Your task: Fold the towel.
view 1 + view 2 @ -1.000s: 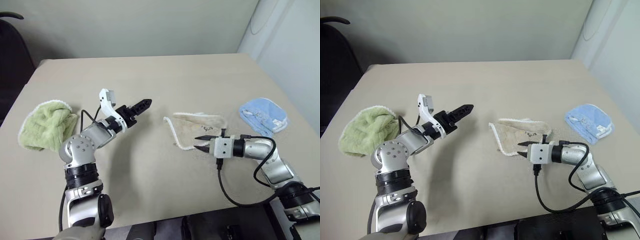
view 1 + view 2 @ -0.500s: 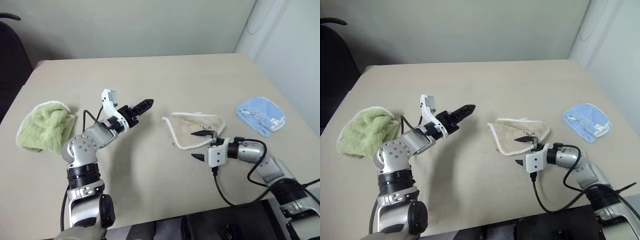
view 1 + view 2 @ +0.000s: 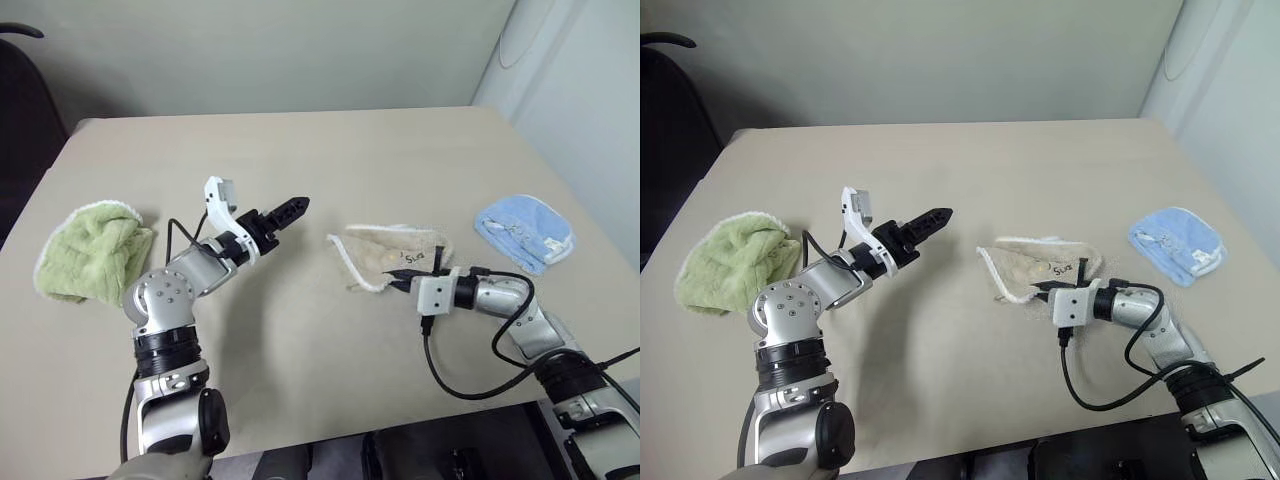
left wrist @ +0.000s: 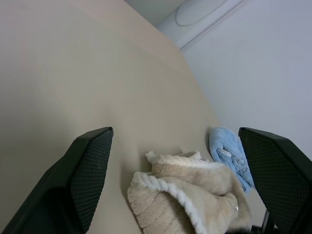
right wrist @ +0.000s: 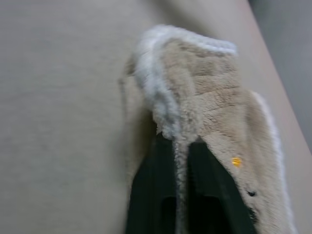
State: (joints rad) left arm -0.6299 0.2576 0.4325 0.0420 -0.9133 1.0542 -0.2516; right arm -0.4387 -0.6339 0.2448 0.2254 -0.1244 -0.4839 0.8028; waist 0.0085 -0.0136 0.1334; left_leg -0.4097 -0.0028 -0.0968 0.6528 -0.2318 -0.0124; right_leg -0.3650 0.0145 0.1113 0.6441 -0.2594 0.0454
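Gripping: your right gripper (image 5: 179,146) has its two black fingers pinched on the white corded edge of the beige terry hand towel (image 3: 395,256) — the wrist view shows the edging squeezed between them.
Towel spot: it lies bunched on the beige table (image 3: 330,150), right of centre, just ahead of the right gripper, with the small light-blue cloth (image 3: 524,232) well apart toward the table's right edge.
Left side: your left gripper (image 3: 288,210) hangs above the table with its fingers spread wide, holding nothing, pointed toward the towel but well apart from it.
Other stuff: a fluffy lime-green towel (image 3: 88,250) sits near the left edge, out of the way.
Handling: I'd guess this thing is light, soft and floppy — zero stiffness, so it'll sag from wherever you hold it and drag on the tabletop rather than slide clean.
Where to grab: the corded edging looks like the best bite, at a corner if you can find one; the thick pile in the middle would probably just bunch up.
Watch out: one pinch point means the rest may trail and twist, so a second hold with the free gripper seems smart.
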